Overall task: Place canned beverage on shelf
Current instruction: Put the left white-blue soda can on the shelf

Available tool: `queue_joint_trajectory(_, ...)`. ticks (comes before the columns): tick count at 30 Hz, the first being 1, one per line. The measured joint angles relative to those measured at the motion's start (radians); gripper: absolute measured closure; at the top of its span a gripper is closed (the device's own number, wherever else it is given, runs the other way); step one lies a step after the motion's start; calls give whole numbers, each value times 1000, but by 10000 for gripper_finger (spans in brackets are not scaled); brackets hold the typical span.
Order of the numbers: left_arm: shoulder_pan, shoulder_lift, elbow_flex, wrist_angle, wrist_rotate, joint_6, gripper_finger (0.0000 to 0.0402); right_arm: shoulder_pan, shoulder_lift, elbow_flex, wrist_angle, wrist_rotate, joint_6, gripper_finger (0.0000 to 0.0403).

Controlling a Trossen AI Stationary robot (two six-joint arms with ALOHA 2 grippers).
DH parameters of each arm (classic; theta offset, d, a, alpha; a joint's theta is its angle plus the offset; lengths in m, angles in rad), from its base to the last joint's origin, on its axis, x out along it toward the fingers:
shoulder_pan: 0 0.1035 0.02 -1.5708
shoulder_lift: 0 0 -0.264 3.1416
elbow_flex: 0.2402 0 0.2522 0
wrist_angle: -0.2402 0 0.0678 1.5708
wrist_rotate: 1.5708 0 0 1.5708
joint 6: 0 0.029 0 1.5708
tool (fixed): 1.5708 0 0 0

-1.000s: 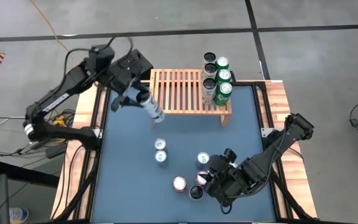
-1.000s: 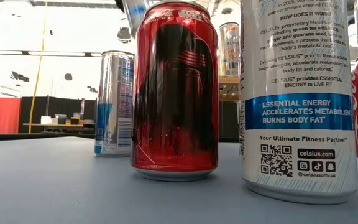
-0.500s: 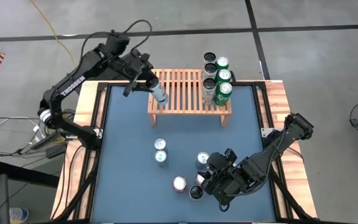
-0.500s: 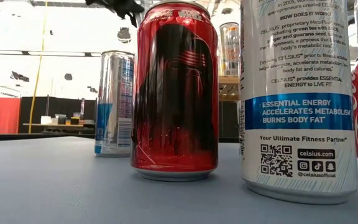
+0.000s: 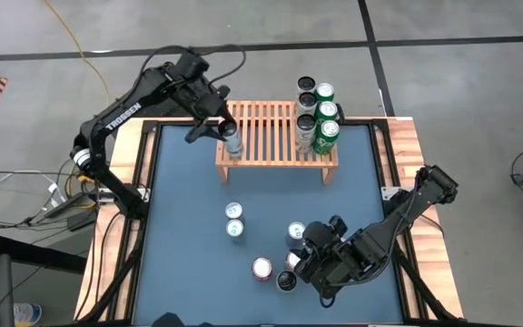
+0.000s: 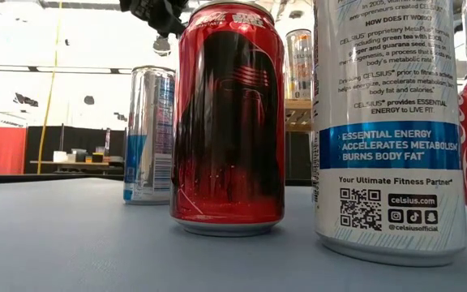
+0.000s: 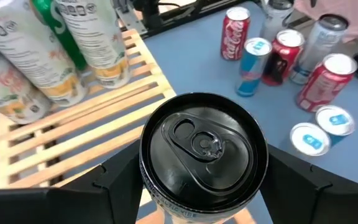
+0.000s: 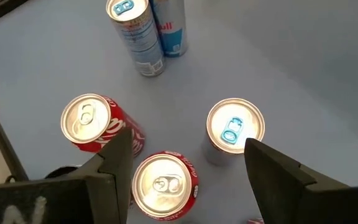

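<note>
Fingers of the left gripper [image 7: 197, 186] are clamping a black-topped can [image 7: 202, 147], holding it upright over the left end of the slatted wooden shelf [image 5: 271, 136], whose right end is carrying a cluster of tall cans [image 5: 317, 113]. Whether the can is touching the slats is not clear. Near the table's front, the right gripper [image 8: 185, 171] is hanging spread and empty above a red can [image 8: 164, 185], beside a silver can with a blue tab [image 8: 234, 129].
</note>
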Motion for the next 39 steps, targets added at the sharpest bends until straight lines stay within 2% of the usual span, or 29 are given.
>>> queue_joint_trajectory(5, -16, -2, 1, 4, -51, 2, 147, -9, 0, 0, -1, 0, -2, 159)
queue_joint_trajectory(13, -48, 1, 0, 85, -174, -109, 96, -16, 0, 0, -9, 0, -2, 159)
queue_joint_trajectory(19, -23, 0, 19, 89, -170, -155, 81, -15, 0, 0, -9, 0, -2, 159)
queue_joint_trajectory(29, 37, -33, 106, 85, -207, -239, 78, -15, 0, 0, 3, -1, -1, 159)
queue_joint_trajectory(33, 60, -51, 105, 51, -222, -299, 78, -15, 0, 0, 3, -1, -1, 159)
queue_joint_trajectory(39, 120, -126, 101, -112, -243, -358, 78, -7, 0, 0, 3, 0, -2, 159)
